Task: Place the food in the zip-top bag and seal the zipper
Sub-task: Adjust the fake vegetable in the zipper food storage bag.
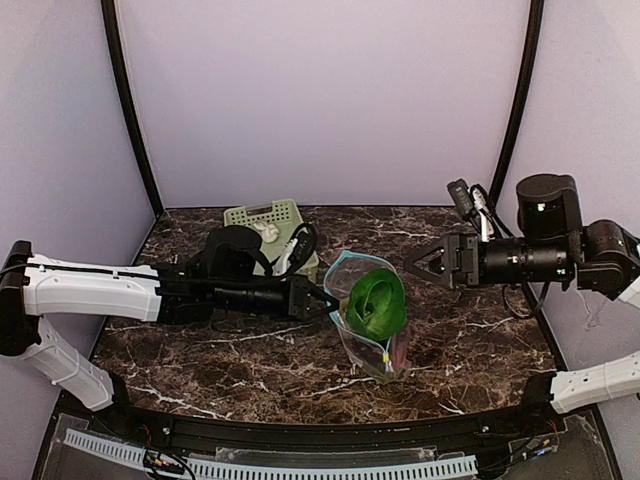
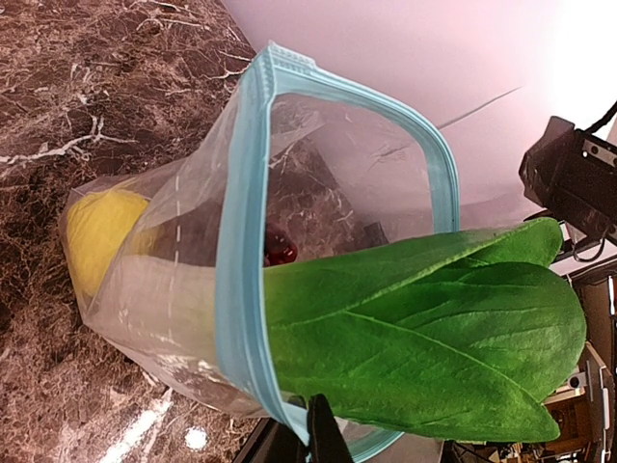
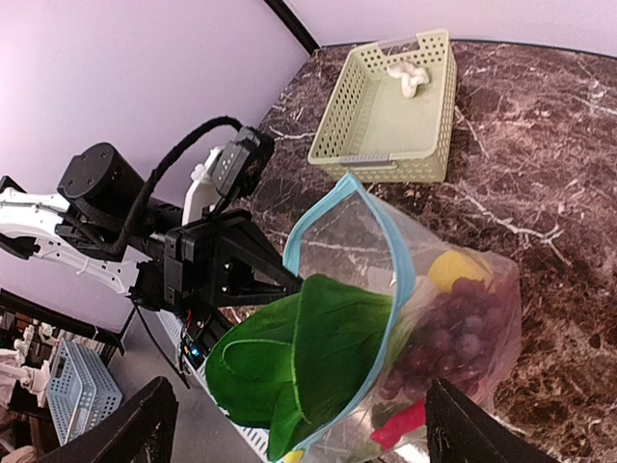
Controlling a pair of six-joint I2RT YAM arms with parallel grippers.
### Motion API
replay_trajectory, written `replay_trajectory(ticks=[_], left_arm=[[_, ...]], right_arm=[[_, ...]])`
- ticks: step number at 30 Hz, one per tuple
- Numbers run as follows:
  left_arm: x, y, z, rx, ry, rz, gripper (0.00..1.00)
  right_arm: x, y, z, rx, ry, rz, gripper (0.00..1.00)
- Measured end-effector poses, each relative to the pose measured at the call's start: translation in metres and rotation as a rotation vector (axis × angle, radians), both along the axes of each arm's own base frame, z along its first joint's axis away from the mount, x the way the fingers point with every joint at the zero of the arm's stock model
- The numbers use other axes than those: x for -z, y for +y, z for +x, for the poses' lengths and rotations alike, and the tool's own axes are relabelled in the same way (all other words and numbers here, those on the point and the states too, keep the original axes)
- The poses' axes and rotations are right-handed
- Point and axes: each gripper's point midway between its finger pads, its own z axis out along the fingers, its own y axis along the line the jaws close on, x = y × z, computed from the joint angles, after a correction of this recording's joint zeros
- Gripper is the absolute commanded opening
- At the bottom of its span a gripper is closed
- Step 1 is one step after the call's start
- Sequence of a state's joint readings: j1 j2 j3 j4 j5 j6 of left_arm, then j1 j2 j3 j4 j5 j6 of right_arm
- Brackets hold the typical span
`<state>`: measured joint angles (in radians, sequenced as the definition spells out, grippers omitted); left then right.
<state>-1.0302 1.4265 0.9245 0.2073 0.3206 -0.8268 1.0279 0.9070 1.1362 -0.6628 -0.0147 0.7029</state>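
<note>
Where the dark marble-patterned table (image 1: 200, 350) lay nearest the arm bases, a clear, crinkly plastic zip-top bag (image 1: 362, 350) stood upright near its middle, mouth raised and gaping. Its zipper (image 2: 241, 241), a narrow light blue strip, ran unsealed round the mouth. A green leafy toy bok choy (image 1: 377, 302) sat with its stem inside and its leaves projecting over the rim. Lower in the bag lay a yellow toy lemon (image 2: 101, 231), dark purple toy grapes (image 3: 448, 328) and a red toy chilli pepper (image 3: 400, 424). The left gripper (image 1: 325, 303) was closed, pinching the bag's rim on its left side. The right gripper (image 1: 412, 263), jaws spread wide and holding nothing, hovered just right of the bag, not touching it. Towards the far edge stood a pale green slotted plastic basket (image 1: 262, 213) containing a white toy garlic (image 3: 407, 77).
</note>
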Motion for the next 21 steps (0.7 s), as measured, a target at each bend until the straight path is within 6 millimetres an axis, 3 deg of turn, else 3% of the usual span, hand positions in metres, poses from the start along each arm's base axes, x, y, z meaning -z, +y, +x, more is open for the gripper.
replay_trajectory(ticks=[5, 10, 21], left_arm=[[-0.002, 0.000, 0.001, -0.006, -0.005, -0.002, 0.01], [-0.001, 0.000, 0.001, -0.005, -0.003, 0.007, 0.01], [-0.003, 0.000, 0.001, -0.005, -0.001, 0.010, 0.01]], right_arm=[[0.019, 0.026, -0.016, -0.057, 0.004, -0.129, 0.90], [0.035, 0.042, -0.021, -0.054, -0.017, -0.245, 0.91], [0.034, 0.053, -0.023, -0.017, -0.098, -0.344, 0.86]])
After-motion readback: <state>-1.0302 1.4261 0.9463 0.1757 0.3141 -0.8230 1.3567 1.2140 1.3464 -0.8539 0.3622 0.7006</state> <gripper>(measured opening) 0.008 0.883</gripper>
